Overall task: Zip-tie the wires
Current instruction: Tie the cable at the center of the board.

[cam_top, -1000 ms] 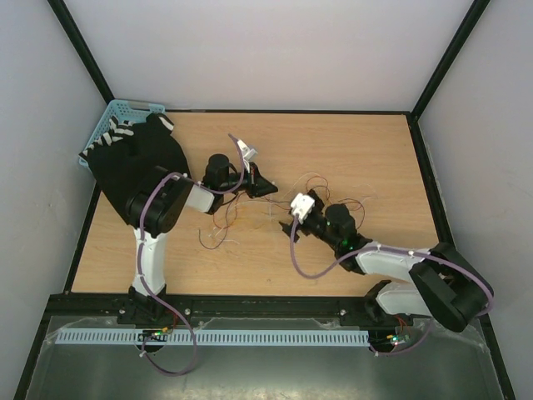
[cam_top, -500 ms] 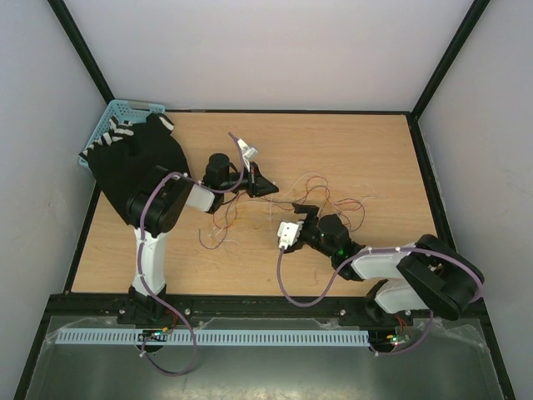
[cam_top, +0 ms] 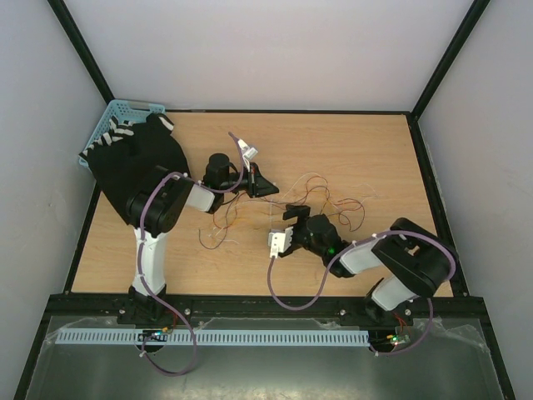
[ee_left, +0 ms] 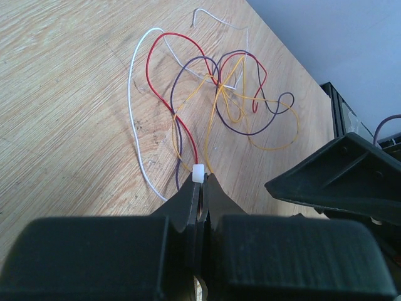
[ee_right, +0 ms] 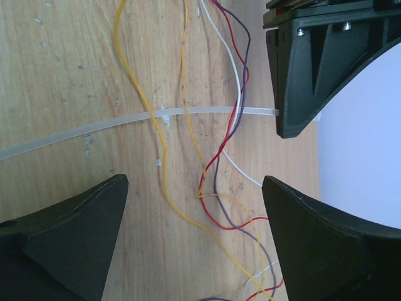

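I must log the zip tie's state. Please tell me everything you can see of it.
The zip tie is a thin, whitish, translucent plastic strip, nearly straight, crossing the wires on the table. One end is pinched in the shut left hand; the other runs out of the right wrist view. The open right hand hangs above it, not touching.

Wires (ee_left: 220, 81): red, yellow-orange, dk purple & white strands. Zip tie (ee_right: 125, 120): plain, milky translucent white. Left hand (ee_left: 202, 183) & right hand (ee_right: 194, 188): matte blk. Desk (cam_top: 375, 150): light tan wood grain w/ fine darker streaks. Basket (cam_top: 117, 112): pale blue lattice. Arm cables (cam_top: 272, 287): purple.
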Robot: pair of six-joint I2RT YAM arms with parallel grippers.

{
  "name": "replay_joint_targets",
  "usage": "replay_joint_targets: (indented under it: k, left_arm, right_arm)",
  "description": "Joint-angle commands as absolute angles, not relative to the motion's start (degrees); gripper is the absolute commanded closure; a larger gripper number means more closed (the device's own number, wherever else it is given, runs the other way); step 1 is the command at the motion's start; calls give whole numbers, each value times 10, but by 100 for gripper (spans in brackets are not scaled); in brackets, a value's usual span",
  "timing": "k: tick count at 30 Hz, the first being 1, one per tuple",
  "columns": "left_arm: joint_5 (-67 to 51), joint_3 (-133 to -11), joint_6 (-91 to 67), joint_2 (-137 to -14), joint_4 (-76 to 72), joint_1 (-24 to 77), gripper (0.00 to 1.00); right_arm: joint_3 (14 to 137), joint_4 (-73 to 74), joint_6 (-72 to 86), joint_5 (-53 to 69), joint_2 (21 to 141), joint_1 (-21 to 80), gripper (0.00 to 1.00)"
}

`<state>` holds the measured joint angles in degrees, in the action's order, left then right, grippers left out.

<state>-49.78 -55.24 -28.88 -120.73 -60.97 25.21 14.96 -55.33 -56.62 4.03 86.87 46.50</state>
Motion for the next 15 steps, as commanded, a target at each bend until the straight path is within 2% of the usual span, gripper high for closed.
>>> replay_joint_targets:
  k: [1, 15]
  left_arm:
    - [-516, -561, -292, -1180, -628, 256, 100]
    - [-532, -564, -299, -1183, -628, 256, 100]
  right_arm:
    - [170, -596, -626, 19, 913, 468, 1]
    - [190, -740, -691, 16, 1043, 468, 1]
